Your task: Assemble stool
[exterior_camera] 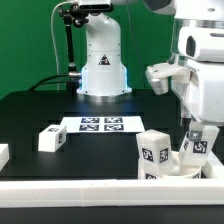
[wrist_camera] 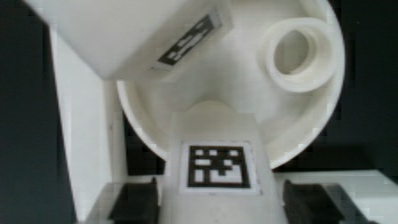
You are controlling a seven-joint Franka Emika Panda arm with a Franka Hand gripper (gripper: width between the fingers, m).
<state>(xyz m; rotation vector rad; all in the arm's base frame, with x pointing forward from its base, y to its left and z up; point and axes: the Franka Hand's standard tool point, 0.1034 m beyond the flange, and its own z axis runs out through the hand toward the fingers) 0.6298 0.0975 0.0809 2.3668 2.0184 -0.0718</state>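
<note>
The stool's round white seat (exterior_camera: 172, 171) lies at the front of the table on the exterior view's right. One blocky tagged leg (exterior_camera: 153, 150) stands upright on it. My gripper (exterior_camera: 197, 133) hangs over the seat's right side, shut on a second leg (exterior_camera: 194, 148) that reaches down into the seat. A third leg (exterior_camera: 52, 138) lies loose on the exterior view's left. In the wrist view the held leg (wrist_camera: 217, 165) shows its tag between my dark fingers (wrist_camera: 150, 200), over the seat (wrist_camera: 285, 105) with a round socket. The standing leg (wrist_camera: 139, 40) rises beside it. My gripper (wrist_camera: 235, 200) is shut.
The marker board (exterior_camera: 100, 124) lies flat mid-table in front of the robot base (exterior_camera: 102, 60). A long white rail (exterior_camera: 70, 187) edges the table's front. A small white piece (exterior_camera: 3, 155) sits at the exterior view's left edge.
</note>
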